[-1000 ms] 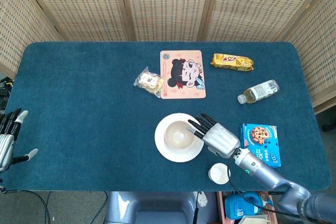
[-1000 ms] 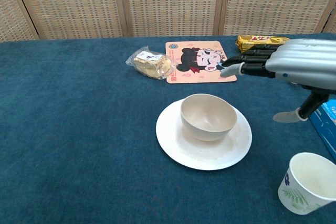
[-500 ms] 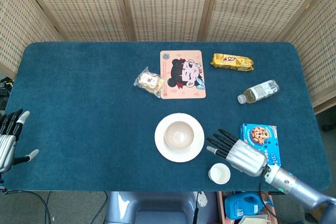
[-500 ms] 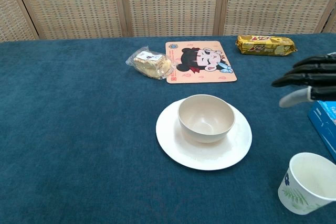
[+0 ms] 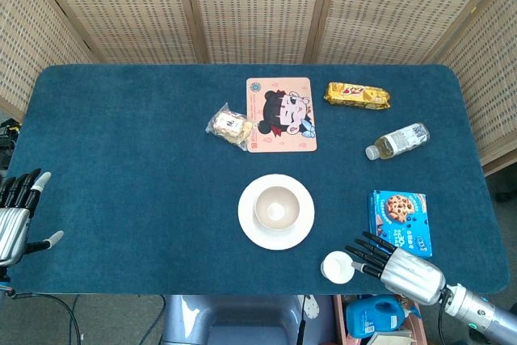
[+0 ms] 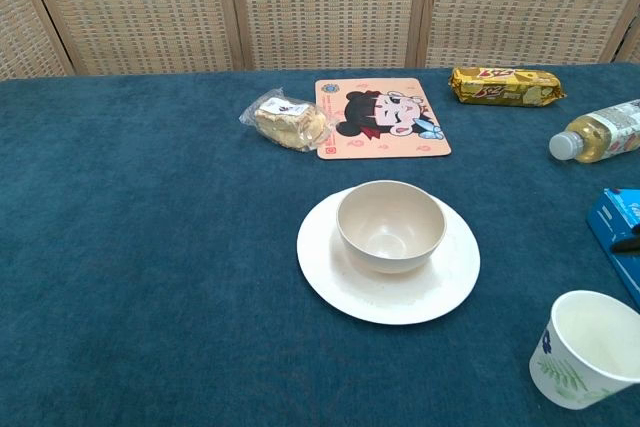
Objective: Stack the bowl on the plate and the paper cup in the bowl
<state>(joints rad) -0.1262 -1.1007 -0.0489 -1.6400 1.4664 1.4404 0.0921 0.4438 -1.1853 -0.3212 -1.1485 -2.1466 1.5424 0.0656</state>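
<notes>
Beside the paper cup (image 5: pixel 337 267) (upright), right hand (image 5: pixel 397 265) lies spread, empty.

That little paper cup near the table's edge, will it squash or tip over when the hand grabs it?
The paper cup looks thin-walled and empty, so it is probably light and would crush under a hard squeeze. It stands upright on a narrower base, so a sideways nudge from the right hand might tip it.

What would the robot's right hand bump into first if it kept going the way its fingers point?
Probably the paper cup: the right hand points its fingers toward it, almost touching, though height is unclear.
</notes>
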